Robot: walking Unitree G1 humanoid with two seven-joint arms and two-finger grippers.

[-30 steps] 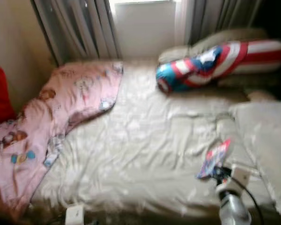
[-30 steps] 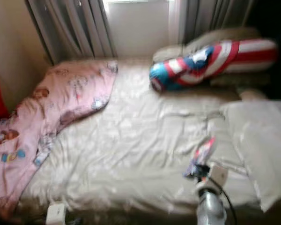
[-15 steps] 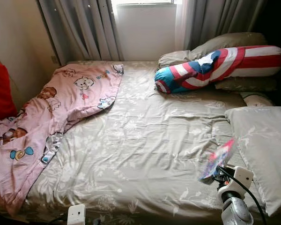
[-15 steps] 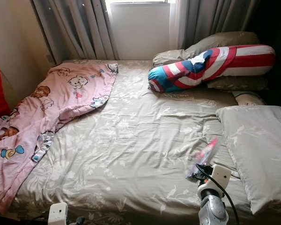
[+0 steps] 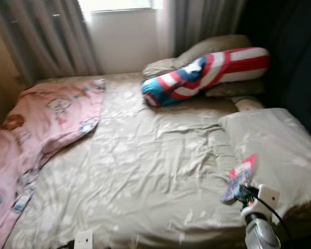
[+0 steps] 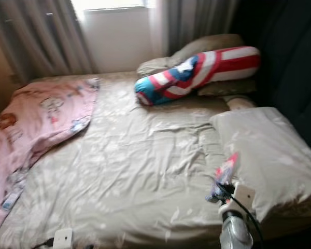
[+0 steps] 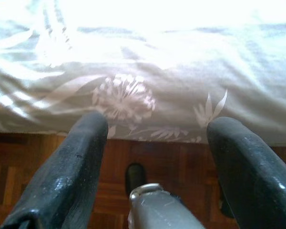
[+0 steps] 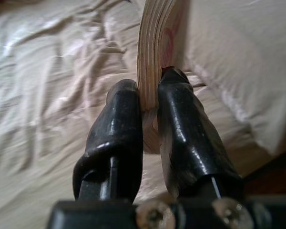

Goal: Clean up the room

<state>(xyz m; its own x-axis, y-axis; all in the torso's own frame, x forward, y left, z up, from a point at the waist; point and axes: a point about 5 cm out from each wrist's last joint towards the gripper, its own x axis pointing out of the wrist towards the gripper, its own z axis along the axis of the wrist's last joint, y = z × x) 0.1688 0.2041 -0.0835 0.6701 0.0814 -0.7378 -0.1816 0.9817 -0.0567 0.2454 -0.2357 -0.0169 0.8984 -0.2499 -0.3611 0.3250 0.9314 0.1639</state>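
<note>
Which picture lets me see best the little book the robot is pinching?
The right wrist view: the book sits close up, its page edges clamped between the right gripper's black fingers. The left eye and right eye views show it smaller and blurred, its colourful cover held above the bed.

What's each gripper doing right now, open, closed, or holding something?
Left gripper: open, holding nothing, above the bed's edge.
Right gripper: shut on a thin book.

Silver cylindrical right forearm (image 5: 260, 233), white camera block (image 5: 268, 196) at 1 o'clock, looping black cable (image 5: 267, 207). Glossy black fingers (image 8: 115, 138), two brass-toned screws (image 8: 155, 215). Left pincer (image 7: 155, 157): matte black.
</note>
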